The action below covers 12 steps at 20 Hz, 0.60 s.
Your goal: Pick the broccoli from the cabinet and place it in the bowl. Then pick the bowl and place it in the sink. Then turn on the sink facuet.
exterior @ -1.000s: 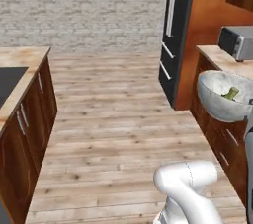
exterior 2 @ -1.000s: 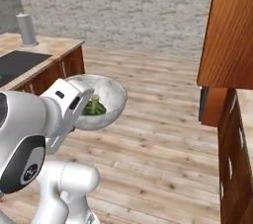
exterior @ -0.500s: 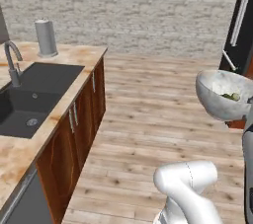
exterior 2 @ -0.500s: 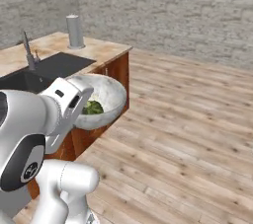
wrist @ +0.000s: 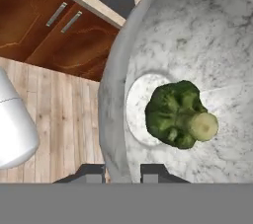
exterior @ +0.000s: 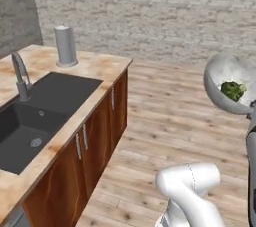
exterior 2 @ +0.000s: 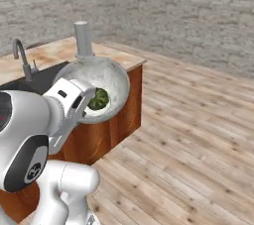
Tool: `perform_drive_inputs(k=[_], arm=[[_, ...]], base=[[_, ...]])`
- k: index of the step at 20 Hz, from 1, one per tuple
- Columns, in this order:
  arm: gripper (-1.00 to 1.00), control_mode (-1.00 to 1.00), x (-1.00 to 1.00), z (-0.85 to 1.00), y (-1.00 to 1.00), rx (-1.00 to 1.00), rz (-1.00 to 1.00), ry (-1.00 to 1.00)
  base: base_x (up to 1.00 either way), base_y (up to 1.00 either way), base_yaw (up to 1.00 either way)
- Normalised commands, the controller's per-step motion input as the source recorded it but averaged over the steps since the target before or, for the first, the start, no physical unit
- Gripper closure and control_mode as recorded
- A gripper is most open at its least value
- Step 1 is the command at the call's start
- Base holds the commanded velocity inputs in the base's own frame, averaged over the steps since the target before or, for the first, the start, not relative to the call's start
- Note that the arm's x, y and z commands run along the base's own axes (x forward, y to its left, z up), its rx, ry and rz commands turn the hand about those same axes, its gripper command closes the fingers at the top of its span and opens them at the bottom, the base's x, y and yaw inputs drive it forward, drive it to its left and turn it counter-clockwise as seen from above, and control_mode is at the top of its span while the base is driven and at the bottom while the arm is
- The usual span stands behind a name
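Note:
The whitish-grey stone bowl hangs in the air, tilted, with my gripper shut on its near rim, one finger on each side of the wall. The dark green broccoli lies inside on the bowl's bottom. In the right base view the bowl with the broccoli is in front of the counter's end, held by my gripper. In the left base view the bowl and broccoli float at the right edge. The black sink and its arched faucet are at the left. The cabinet is out of view.
A fat grey upright cylinder stands on the counter's far corner, beyond the sink and faucet. Dark-brown drawer units with metal handles sit under the counter. A plank floor and a grey brick wall lie beyond.
The whole picture has shifted as the base turned: the sink counter has come nearer and now lies at the left. The bowl with the broccoli stays in my grip.

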Motion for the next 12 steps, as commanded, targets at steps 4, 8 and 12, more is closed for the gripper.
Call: perform_drive_inputs(k=[4, 8, 12], arm=[[1.00, 1.00, 0.00, 0.00, 0.00, 0.00, 0.00, 0.00], [1.00, 1.00, 0.00, 0.00, 0.00, 0.00, 0.00, 0.00], [1.00, 1.00, 0.00, 0.00, 0.00, 0.00, 0.00, 0.00]], base=[[1.00, 0.00, 0.40], [0.99, 0.00, 0.50], [0.79, 0.00, 0.65]])
